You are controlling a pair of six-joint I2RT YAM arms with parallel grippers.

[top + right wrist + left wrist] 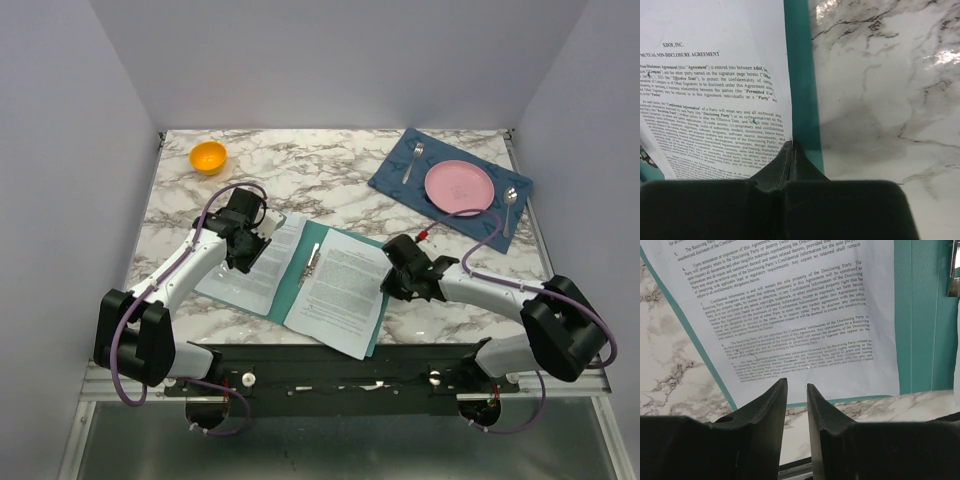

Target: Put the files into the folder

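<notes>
Jaws slightly parted on left tool (797,390); pressed together on right tool (791,147).

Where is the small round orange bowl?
Top view: the small round orange bowl sits in the far left corner of the marble table, beyond the left arm.

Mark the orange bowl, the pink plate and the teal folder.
Round orange bowl (208,157): top external view, centre of its inside.
Round pink plate (459,187): top external view, middle of its face.
Thin teal-green folder (920,315): left wrist view, bare green inner panel.

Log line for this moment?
folder: open | files: one sheet per half | left hand: open, empty, over left half | right hand: shut, tip on right half
</notes>
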